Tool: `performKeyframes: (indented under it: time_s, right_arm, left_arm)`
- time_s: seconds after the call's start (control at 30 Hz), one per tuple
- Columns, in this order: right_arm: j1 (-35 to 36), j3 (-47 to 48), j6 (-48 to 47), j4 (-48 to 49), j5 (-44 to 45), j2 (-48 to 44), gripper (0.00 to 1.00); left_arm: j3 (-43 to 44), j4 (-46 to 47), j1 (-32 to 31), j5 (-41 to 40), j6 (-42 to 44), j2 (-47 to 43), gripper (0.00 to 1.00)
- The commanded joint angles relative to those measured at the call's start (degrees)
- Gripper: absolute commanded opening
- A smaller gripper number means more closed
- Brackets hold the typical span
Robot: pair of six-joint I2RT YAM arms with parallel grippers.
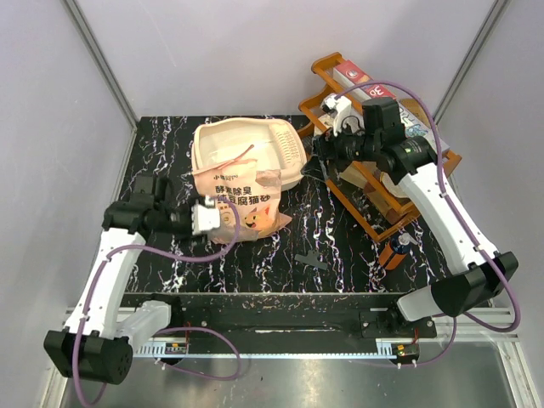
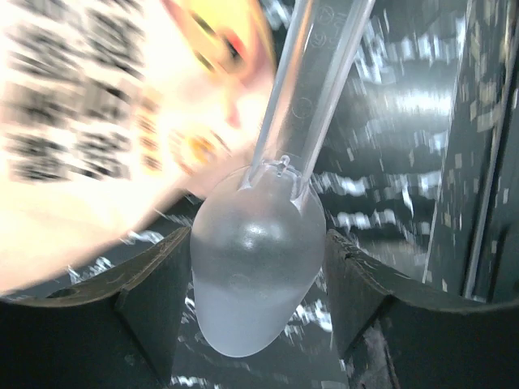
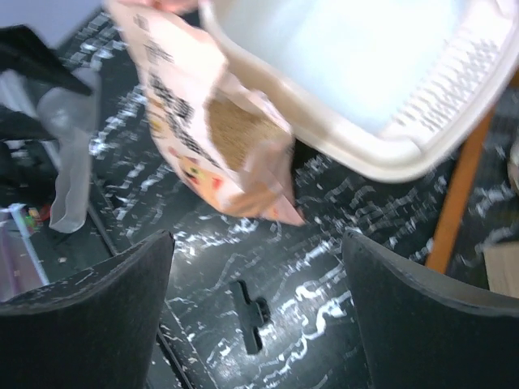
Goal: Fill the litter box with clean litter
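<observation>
Two white-and-black arms trailing purple cable

The left arm (image 1: pixel 106 272) and right arm (image 1: pixel 446 217) share the same build: smooth white link shells between rounded black joint housings, with black base blocks at the near edge of the table (image 1: pixel 357 274). A purple cable (image 1: pixel 399 85) loops alongside each. The left gripper (image 2: pixel 258 259) and right gripper (image 3: pixel 255 267) have broad, dark fingers that look matte grey-black, though blur hides finer detail.

Left arm bent, left claw (image 2: pixel 258 243) apparently clamping a scoop (image 2: pixel 253 284), right arm outstretched, right claw (image 3: pixel 258 243) spread wide
</observation>
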Motion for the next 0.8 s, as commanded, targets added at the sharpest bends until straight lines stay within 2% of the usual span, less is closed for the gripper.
performKeyframes:
  time_s: [0.0, 0.03, 0.1, 0.13, 0.3, 0.4, 0.53, 0.77]
  right_arm:
    - [-0.41, 6.01, 0.49, 1.69, -12.94, -0.98, 0.91]
    - [-0.41, 6.36, 0.76, 3.26, -15.07, -1.15, 0.92]
    - [-0.41, 5.58, 3.21, 6.77, -19.55, -2.11, 0.93]
    - [-0.41, 4.88, 4.61, 11.49, -20.27, -2.56, 0.94]
    - [-0.33, 3.99, 11.3, 20.93, -24.04, -0.99, 0.96]
    - [-0.24, 4.43, 14.64, 25.58, -26.6, 0.42, 0.96]
    - [0.99, 4.96, 16.05, 27.01, -27.04, 1.74, 0.96]
    - [4.07, 4.78, 15.43, 27.45, -24.85, 3.59, 0.95]
  left_arm:
    - [11.97, 9.5, -2.08, 17.03, -36.34, 2.06, 0.18]
    - [14.42, 15.79, -3.22, 17.65, -41.59, 3.63, 0.18]
    - [16.29, 21.63, -4.37, 18.44, -54.22, 5.22, 0.18]
    - [17.51, 26.96, -4.72, 18.62, -57.52, 6.45, 0.18]
    - [19.11, 37.46, -7.27, 16.16, -71.23, 10.06, 0.18]
    - [19.81, 41.42, -8.67, 15.72, -75.55, 12.43, 0.17]
    - [19.99, 47.74, -10.17, 15.63, -79.87, 14.19, 0.18]
    - [20.78, 50.31, -12.28, 16.24, -83.12, 15.86, 0.18]
